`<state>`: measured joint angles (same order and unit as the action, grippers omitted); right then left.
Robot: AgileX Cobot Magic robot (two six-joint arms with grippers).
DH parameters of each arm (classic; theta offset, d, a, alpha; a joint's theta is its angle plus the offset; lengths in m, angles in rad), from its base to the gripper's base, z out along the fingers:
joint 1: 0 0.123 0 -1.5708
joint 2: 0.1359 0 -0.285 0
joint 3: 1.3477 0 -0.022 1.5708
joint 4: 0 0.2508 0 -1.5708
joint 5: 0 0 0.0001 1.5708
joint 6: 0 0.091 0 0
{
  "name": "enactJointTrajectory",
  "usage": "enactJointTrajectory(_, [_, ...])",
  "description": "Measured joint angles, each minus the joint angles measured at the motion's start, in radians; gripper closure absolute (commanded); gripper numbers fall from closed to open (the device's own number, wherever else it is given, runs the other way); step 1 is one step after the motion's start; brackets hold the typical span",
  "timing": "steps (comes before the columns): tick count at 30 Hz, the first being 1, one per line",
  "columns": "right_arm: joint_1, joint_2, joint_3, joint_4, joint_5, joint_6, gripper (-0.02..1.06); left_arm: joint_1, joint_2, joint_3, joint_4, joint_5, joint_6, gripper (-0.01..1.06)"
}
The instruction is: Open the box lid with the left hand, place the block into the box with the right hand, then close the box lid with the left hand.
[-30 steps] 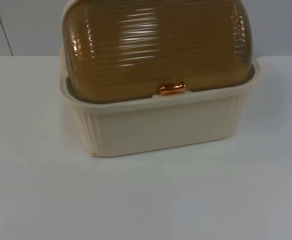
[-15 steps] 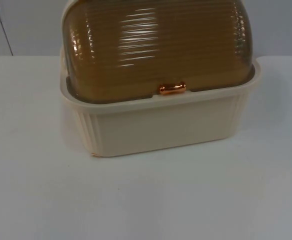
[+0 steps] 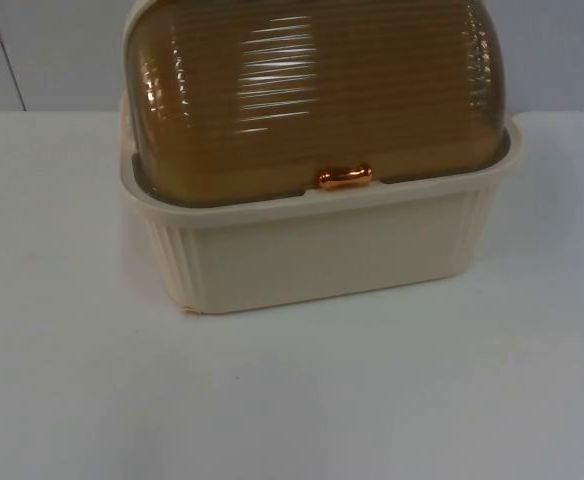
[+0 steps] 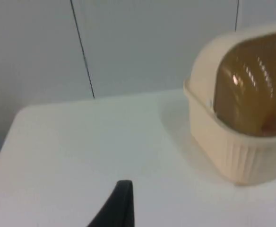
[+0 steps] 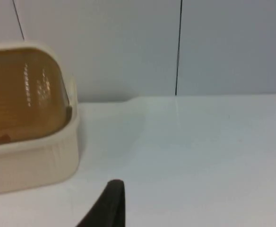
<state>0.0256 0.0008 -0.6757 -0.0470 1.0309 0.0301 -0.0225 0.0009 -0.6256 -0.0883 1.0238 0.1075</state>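
The left gripper (image 4: 121, 208) hangs low over the table's left edge, and one black fingertip shows. The right gripper (image 5: 110, 205) hangs low over the right side. Both arms seem to wait, maybe level with the table.

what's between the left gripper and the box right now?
Only bare white table. The left wrist view shows it running from the left gripper's fingertip to the cream box, whose amber lid is closed.
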Motion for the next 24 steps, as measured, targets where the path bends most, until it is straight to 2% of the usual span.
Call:
enactJointTrajectory(5, [0.000, 0.000, 0.051, -0.015, 0.023, 0.004, 0.00, 0.000, 0.002, 0.058, 0.002, 0.053, -0.002, 0.01])
enactJointTrajectory(13, [0.000, 0.002, 0.125, -0.020, 0.026, 0.015, 0.00, -0.002, 0.002, 0.125, 0.008, 0.051, -0.002, 0.01])
enactJointTrajectory(24, [0.000, 0.002, 0.145, -0.023, 0.029, 0.018, 0.00, -0.042, 0.002, 0.126, 0.033, 0.053, -0.028, 0.01])
